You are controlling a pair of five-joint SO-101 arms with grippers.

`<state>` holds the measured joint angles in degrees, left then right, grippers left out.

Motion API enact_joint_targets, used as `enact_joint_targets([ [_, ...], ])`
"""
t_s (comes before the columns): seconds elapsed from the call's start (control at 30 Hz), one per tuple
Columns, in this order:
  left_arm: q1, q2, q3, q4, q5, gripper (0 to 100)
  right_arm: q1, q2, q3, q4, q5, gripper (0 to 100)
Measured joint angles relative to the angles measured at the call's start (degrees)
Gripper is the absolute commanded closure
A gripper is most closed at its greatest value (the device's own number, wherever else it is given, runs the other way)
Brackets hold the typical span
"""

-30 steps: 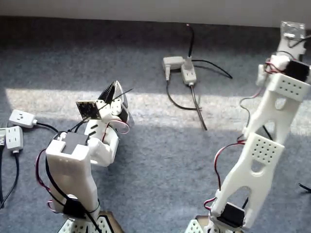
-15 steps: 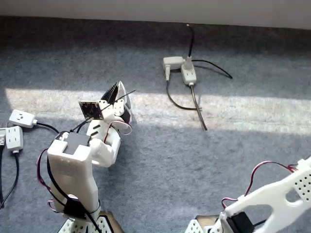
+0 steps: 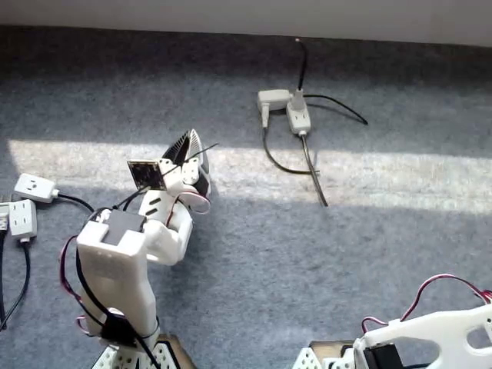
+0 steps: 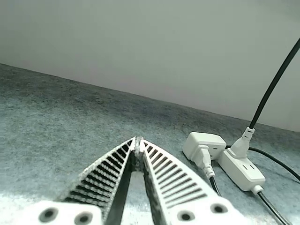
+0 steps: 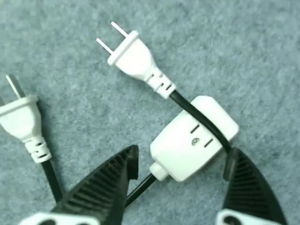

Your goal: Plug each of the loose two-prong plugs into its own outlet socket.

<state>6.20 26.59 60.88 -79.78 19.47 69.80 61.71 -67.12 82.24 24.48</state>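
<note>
I see right end effector [image 5: 182, 159] released astride socket [image 5: 197, 136]; plug [image 5: 133, 55], second plug [image 5: 21, 119] unplugged. Left end effector [image 4: 137, 145] clenched, empty.

Grey carpet [image 3: 254, 254], pale sunlit band across it, perhaps a white wall [image 4: 154, 51] behind

we see a white plug [image 5: 136, 58], a white outlet socket [image 5: 190, 140], black cords [image 5: 50, 180], flecked grey carpet [image 5: 262, 42], and ribbed black fingers [image 5: 101, 187].
</note>
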Motion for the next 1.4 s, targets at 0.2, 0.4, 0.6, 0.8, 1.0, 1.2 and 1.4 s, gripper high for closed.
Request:
enact_joint_targets([
  [0.2,0.2,0.0,0.0,0.0,0.1,99,0.4,0.7,0.2,-0.5,0.0,78.9],
  [0.4,0.2,0.0,0.0,0.0,0.1,99,2.7,4.0,-1.0,-3.2,3.4,85.9],
  [0.6,0.2,0.0,0.0,0.0,0.1,99,3.4,6.2,-1.1,-3.5,8.3,85.9],
  [0.8,0.2,0.0,0.0,0.0,0.1,99,4.7,7.2,-1.1,2.7,12.6,82.7],
  [1.0,0.2,0.0,0.0,0.0,0.1,99,5.3,7.9,-2.5,3.3,12.8,77.6],
  [1.2,0.2,0.0,0.0,0.0,0.1,99,5.6,8.2,-6.7,4.2,10.3,77.8],
  [1.4,0.2,0.0,0.0,0.0,0.1,99,5.0,8.3,-7.2,4.1,7.2,77.8],
])
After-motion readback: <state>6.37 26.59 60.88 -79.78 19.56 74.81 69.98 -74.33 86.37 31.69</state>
